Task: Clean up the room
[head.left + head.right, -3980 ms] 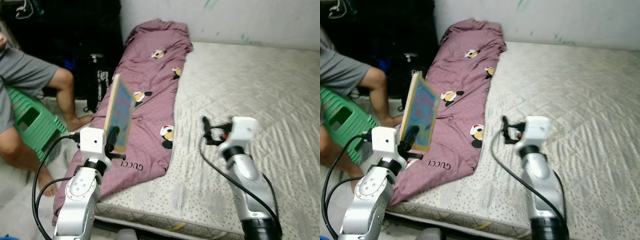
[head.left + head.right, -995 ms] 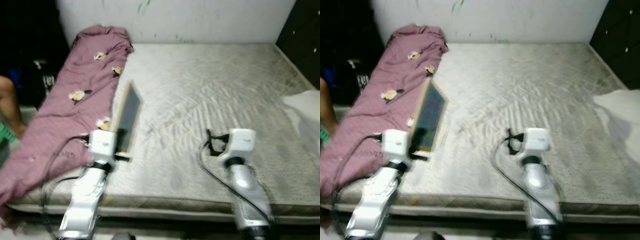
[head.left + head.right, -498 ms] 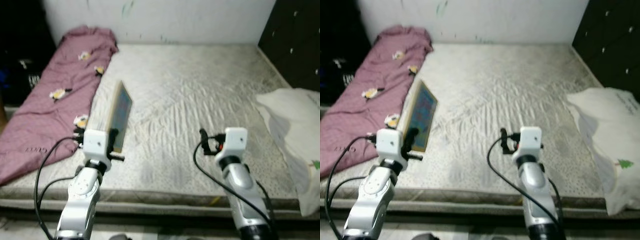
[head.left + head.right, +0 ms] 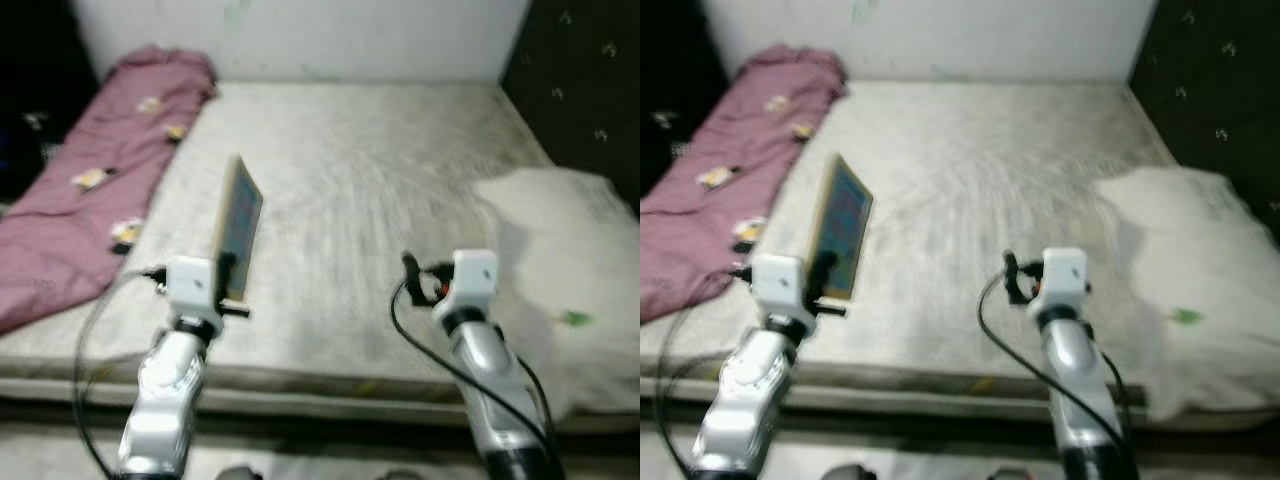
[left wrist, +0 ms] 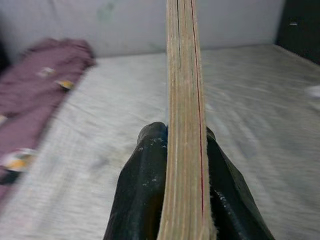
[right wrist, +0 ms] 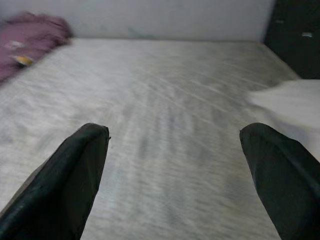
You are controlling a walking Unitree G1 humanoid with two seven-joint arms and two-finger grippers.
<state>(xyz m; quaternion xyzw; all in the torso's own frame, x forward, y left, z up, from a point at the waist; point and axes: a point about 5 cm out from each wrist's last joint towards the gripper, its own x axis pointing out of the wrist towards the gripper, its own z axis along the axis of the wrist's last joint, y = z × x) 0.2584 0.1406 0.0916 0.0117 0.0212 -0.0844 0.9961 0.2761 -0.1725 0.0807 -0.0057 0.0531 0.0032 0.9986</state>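
My left gripper (image 4: 228,268) is shut on the lower edge of a thin book (image 4: 239,225) with a blue cover, held upright above the near left part of the bare mattress (image 4: 340,160). In the left wrist view the book's page edge (image 5: 184,100) stands between the two black fingers (image 5: 145,190). My right gripper (image 4: 410,265) hovers open over the near right part of the mattress; its two fingers (image 6: 65,175) are spread wide with nothing between them.
A purple blanket (image 4: 80,190) with cartoon prints lies along the mattress's left side. A white pillow (image 4: 560,250) sits at the right edge. A dark padded headboard (image 4: 580,80) rises at the far right, a white wall (image 4: 300,40) behind the bed.
The camera has swung to the right: the blanket slid to the left and the pillow came further into view. The seated person and green stool left the picture. Both arms keep their poses.
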